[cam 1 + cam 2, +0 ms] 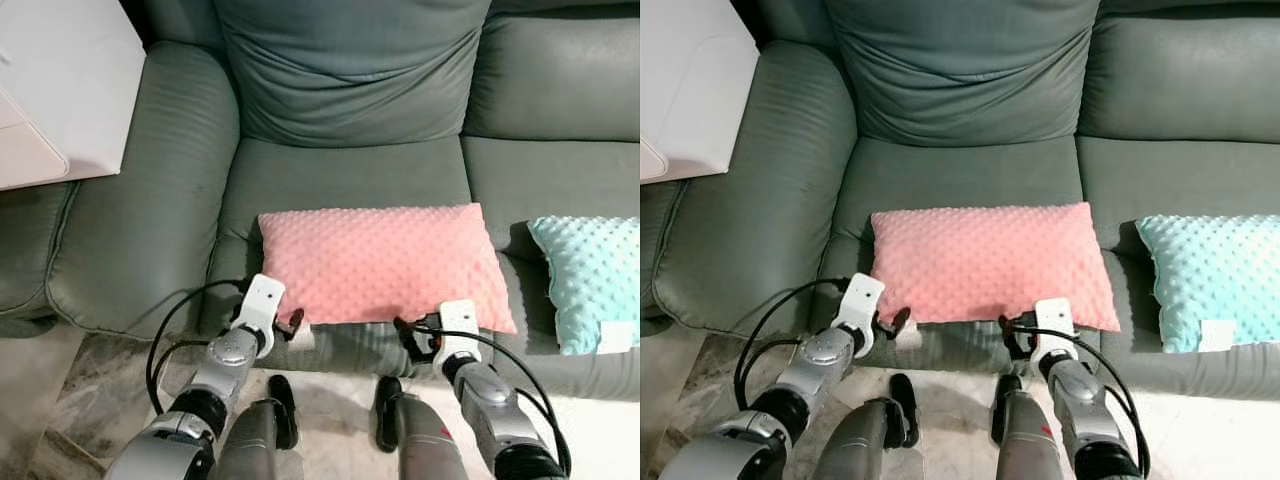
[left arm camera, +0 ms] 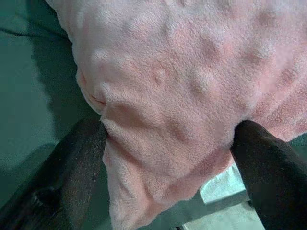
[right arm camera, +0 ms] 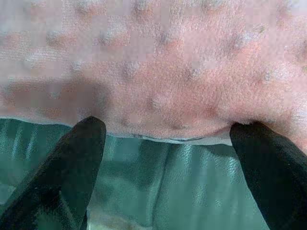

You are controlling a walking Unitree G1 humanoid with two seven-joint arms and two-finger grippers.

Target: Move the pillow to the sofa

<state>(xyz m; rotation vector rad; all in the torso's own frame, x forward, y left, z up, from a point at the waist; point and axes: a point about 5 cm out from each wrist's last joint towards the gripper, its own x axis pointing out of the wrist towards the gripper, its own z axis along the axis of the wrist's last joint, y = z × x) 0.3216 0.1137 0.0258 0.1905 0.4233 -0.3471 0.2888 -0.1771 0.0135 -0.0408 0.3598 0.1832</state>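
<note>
Head views: I find the pink pillow [image 1: 385,262] lying flat on the grey-green sofa [image 1: 350,170] seat, its front edge at the cushion's front. A teal pillow [image 1: 592,280] lies well apart to its right.

Left wrist view: left gripper [image 2: 168,158] spread, fingers flanking the pillow's corner.

Right wrist view: right gripper [image 3: 168,143] spread, fingers at the pillow's edge.

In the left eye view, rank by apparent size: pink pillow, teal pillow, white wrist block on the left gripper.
1. pink pillow
2. teal pillow, partly cut off by the frame edge
3. white wrist block behind the left gripper
</note>
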